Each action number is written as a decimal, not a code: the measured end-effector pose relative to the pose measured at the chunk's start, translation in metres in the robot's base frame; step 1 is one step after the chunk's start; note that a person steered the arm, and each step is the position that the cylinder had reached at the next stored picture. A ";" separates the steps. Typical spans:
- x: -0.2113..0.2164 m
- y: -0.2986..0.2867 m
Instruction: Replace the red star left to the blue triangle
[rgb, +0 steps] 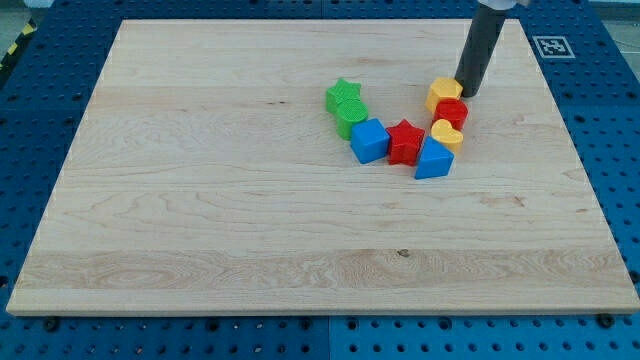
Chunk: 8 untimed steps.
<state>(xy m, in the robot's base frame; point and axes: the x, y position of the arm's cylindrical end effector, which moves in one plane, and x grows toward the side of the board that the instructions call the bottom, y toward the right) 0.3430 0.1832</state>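
Red star (404, 141) sits in the cluster near the board's middle, touching the blue cube (369, 140) on its left and the blue triangle (433, 160) just to its lower right. From our tip (466, 94) it lies down and to the view's left, beyond the red block (451, 112) and yellow blocks (444, 93) (447, 132). We carry nothing; the bare rod stands beside the upper yellow block, so we judge we must round that column first.

My tip (466, 94) sits at the view's right edge of a yellow pentagon-ish block (443, 93), w/ a red block (452, 112) just below. Red star block (405, 141) lies btwn blue cube (369, 140) & blue triangle block (433, 159), touching both, on the pale wooden board (200, 200).
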 end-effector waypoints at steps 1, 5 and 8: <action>0.002 0.000; -0.064 -0.032; -0.066 -0.090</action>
<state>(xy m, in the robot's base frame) 0.2766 0.0937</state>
